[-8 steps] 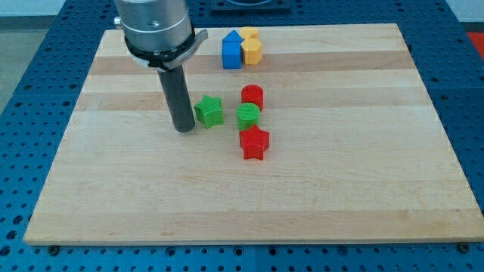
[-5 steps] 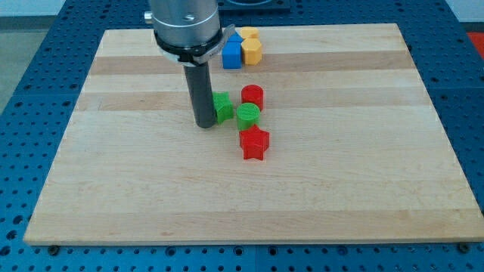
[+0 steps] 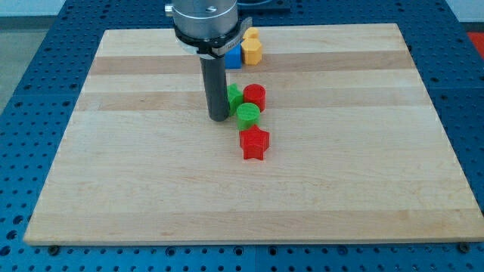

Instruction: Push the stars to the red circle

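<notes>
The red circle (image 3: 255, 97) sits near the board's middle, towards the view's top. The green star (image 3: 235, 96) is pressed against its left side, partly hidden by my rod. My tip (image 3: 219, 118) rests on the board at the green star's left edge, touching it. The red star (image 3: 254, 143) lies below, apart from the red circle. A green circle (image 3: 248, 115) sits between the red circle and the red star.
A blue block (image 3: 233, 56) and yellow blocks (image 3: 252, 48) cluster at the board's top, partly hidden behind the arm. The wooden board (image 3: 113, 174) lies on a blue perforated table.
My tip has moved to the view's right and pushed the green star right until it meets the red circle. The other blocks have not moved.
</notes>
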Robot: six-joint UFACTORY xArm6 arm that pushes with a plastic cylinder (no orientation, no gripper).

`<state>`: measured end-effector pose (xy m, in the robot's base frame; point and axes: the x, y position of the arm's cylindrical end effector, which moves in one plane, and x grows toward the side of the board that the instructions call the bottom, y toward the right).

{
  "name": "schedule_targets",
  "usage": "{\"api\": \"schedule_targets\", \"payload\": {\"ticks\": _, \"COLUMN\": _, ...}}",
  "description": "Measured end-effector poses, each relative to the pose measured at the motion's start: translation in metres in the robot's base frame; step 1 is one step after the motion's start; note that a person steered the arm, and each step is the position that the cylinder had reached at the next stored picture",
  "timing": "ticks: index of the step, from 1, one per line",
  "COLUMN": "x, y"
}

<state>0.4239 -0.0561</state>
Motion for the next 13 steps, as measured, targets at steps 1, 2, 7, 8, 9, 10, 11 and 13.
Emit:
{"api": "schedule_targets", "payload": {"ticks": 1, "x": 0.037, "y": -0.007}}
{"api": "schedule_targets", "payload": {"ticks": 2, "x": 0.084, "y": 0.002}}
{"api": "schedule_targets", "payload": {"ticks": 7, "x": 0.03, "y": 0.093}}
{"api": "schedule_targets", "payload": {"ticks": 8, "x": 0.017, "y": 0.097}}
{"api": "schedule_targets", "payload": {"ticks": 9, "x": 0.011, "y": 0.097}}
{"api": "schedule_targets", "payload": {"ticks": 10, "x": 0.011, "y": 0.108}}
{"api": "schedule_targets", "payload": {"ticks": 11, "x": 0.011, "y": 0.168}}
{"api": "schedule_targets", "payload": {"ticks": 13, "x": 0.011, "y": 0.194}}
